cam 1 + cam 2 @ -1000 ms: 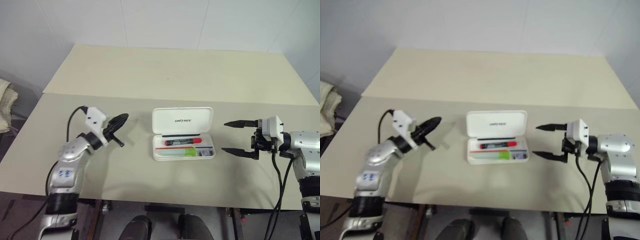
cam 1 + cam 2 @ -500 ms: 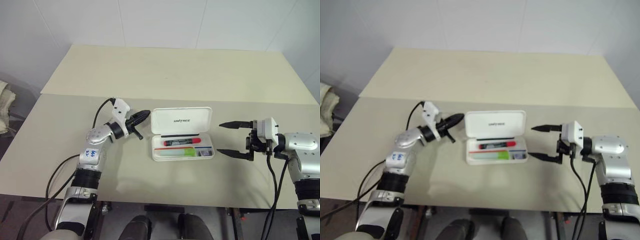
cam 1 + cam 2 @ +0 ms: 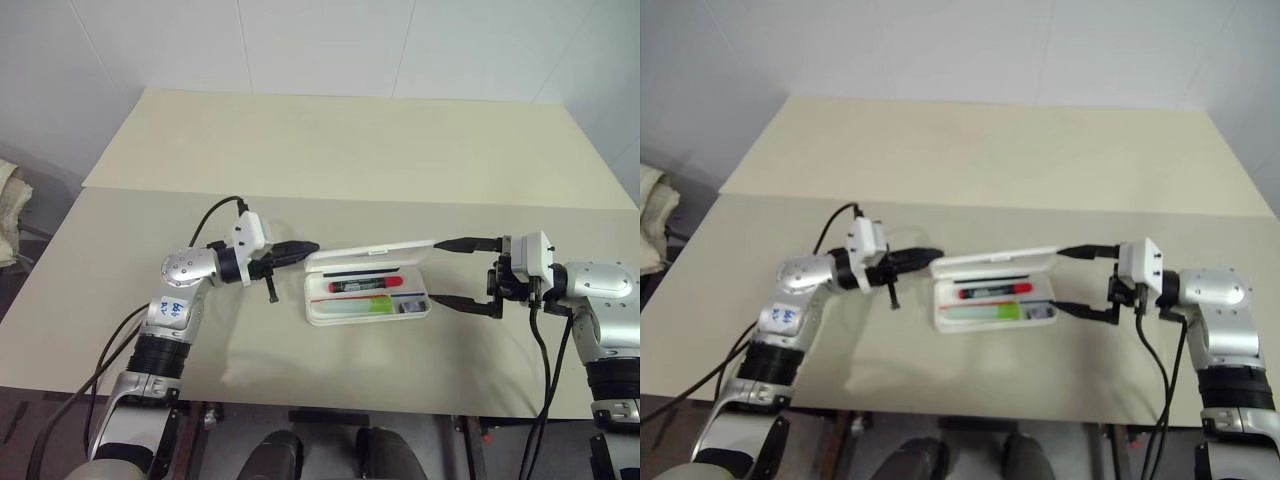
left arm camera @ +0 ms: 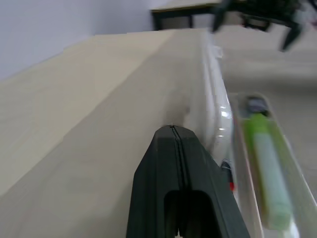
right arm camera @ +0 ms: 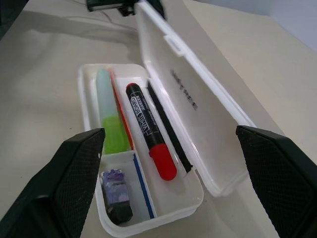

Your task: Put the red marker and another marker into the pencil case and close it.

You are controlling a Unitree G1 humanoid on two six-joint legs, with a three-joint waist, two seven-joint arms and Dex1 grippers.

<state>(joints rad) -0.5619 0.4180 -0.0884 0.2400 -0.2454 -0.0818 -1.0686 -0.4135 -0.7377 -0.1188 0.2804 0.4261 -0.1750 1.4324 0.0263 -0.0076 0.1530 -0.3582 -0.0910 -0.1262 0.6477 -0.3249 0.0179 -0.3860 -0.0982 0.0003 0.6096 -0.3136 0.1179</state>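
- My left pincer (image 3: 303,247) is pressed together, tip at the left end of the raised lid of the pencil case (image 3: 367,297), empty.
- My right pincer (image 3: 452,272) is spread wide, empty, one finger either side of the case's right end.
- The red marker (image 5: 147,128) and the green marker (image 5: 110,121) lie side by side in the tray: loading done.
- The lid stands half-lowered on the worktop (image 3: 300,150). Remaining, in my judgement: press it shut.

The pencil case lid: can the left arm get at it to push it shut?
Probably yes. The shut left gripper sits right at the left end of the half-raised pencil case lid, with nothing between them. The open right gripper waits at the other end.
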